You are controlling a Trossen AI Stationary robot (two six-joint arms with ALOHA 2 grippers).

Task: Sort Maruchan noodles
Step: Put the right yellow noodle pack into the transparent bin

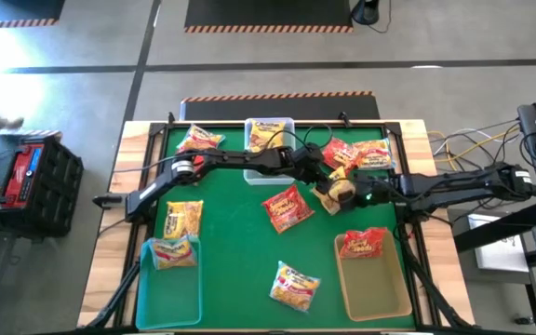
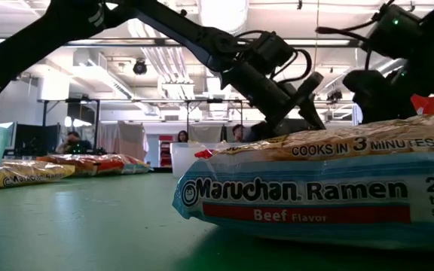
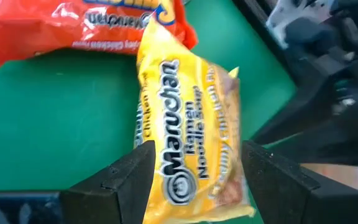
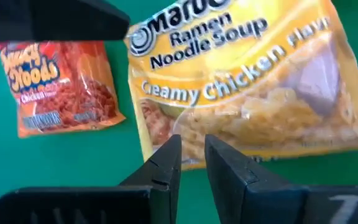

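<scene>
Hovering over the green table mat (image 1: 240, 242), the left gripper (image 3: 194, 180) spreads its two dark fingers (image 3: 120, 180) wide on either side of a crinkly yellow plastic Maruchan Creamy Chicken ramen packet (image 3: 188, 124); the packet lies between the fingers, and whether they touch it cannot be told. Just beyond those fingertips lies a red-orange plastic noodle packet (image 3: 73, 28), its edge overlapped by the yellow one. The right gripper (image 4: 191, 155) faces the same yellow packet from the other side, its fingers (image 4: 163, 165) drawn nearly together and pinching the packet's lower edge. Beside the right fingers, off to one side, rests a red spicy chicken noodle packet (image 4: 61, 84) flat on the mat. Farther from both grippers, more packets lie scattered across the table: one in the rectangular pale-blue plastic bin (image 1: 147, 298), another in the rectangular tan plastic bin (image 1: 380, 302).
</scene>
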